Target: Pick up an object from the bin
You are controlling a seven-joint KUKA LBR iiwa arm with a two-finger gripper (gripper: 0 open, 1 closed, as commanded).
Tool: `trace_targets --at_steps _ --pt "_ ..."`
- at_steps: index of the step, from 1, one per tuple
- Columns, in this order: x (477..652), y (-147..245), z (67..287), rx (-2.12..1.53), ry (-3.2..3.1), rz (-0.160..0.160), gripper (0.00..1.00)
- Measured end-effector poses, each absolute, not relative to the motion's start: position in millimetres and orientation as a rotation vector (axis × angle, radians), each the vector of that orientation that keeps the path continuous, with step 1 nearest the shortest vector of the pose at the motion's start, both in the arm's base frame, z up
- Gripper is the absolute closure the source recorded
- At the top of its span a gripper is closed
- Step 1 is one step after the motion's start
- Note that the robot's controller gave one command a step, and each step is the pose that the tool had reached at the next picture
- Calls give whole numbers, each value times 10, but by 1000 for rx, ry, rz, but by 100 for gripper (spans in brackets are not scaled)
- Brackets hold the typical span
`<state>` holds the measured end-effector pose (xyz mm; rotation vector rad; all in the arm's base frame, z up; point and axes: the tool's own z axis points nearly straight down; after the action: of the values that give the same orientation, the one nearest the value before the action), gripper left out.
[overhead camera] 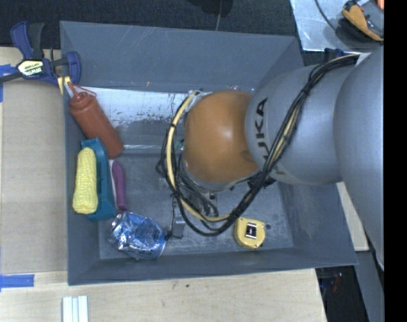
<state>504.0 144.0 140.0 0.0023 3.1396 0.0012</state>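
My gripper (pixel 177 224) reaches down under the wrist near the bin's front wall, mostly hidden from above. Just left of it lies a crumpled blue and silver foil packet (pixel 137 235), close to touching. To its right sits a small yellow tape measure (pixel 250 233) on the bin floor. Nothing shows held in the gripper.
Along the left wall lie a yellow corn cob (pixel 85 180) on a teal holder (pixel 103 180), a purple stick (pixel 119 185) beside it, and a brown squeeze bottle (pixel 95 121) slanting toward the back corner. The arm, with its orange cover and cables, hangs over the bin's middle and right.
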Motion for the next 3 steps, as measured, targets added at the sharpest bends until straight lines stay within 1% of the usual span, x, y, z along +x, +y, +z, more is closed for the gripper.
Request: trace_targets --at_steps 1,2,3 --pt "4991 2118 713 -207 3143 -11 0" --pt "4903 2198 1274 -531 3087 -1 0" --pt "4999 2124 779 -229 3141 -10 0"
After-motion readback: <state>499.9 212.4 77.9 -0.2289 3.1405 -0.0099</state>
